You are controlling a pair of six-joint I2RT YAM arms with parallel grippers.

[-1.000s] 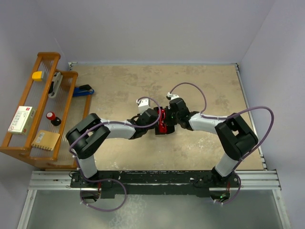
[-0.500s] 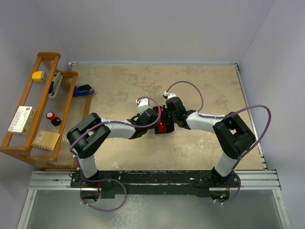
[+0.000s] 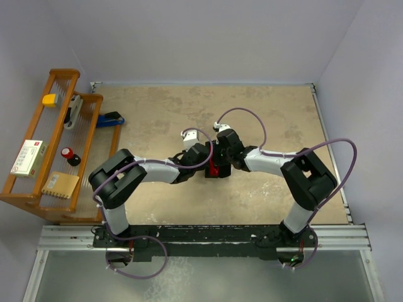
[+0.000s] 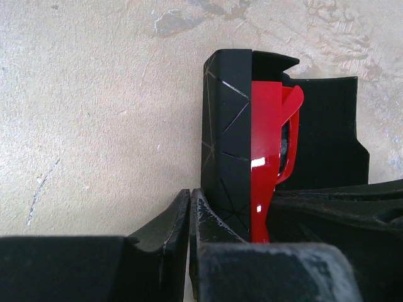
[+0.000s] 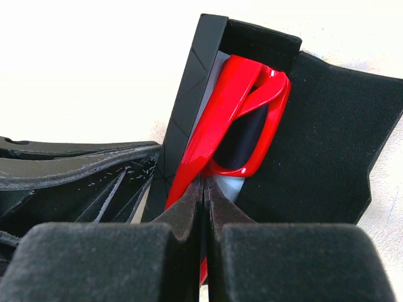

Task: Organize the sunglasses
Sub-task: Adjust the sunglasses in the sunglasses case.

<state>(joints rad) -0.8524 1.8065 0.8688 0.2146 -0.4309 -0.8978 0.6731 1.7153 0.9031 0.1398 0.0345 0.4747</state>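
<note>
In the middle of the sandy brown table (image 3: 271, 107), seen from above, the two arms meet tip to tip. The left gripper (image 3: 206, 157) and the right gripper (image 3: 220, 156) are just beside each other. The small red plastic sunglasses (image 3: 215, 169) with dark lenses show between them. A wooden rack (image 3: 63, 73) stands at the left edge, well apart.

From the left wrist, a black oblong case (image 4: 227, 138) with thin lines on it is on the table (image 4: 94, 94). It is open, and the sunglasses (image 4: 266, 138) sit inside, against its wall. The left gripper (image 4: 190, 200) has its two fingers pressed together, and nothing shows between them. One finger is right against the case.

From the right wrist, the sunglasses (image 5: 242, 119) are folded in the open case (image 5: 198, 82), with its soft black inside (image 5: 327, 138) on the right. The right gripper (image 5: 204, 189) is closed tight with its tips against the red frame, and a bit of red shows between its fingers. The left gripper (image 5: 148, 154) touches the case from the left.
</note>
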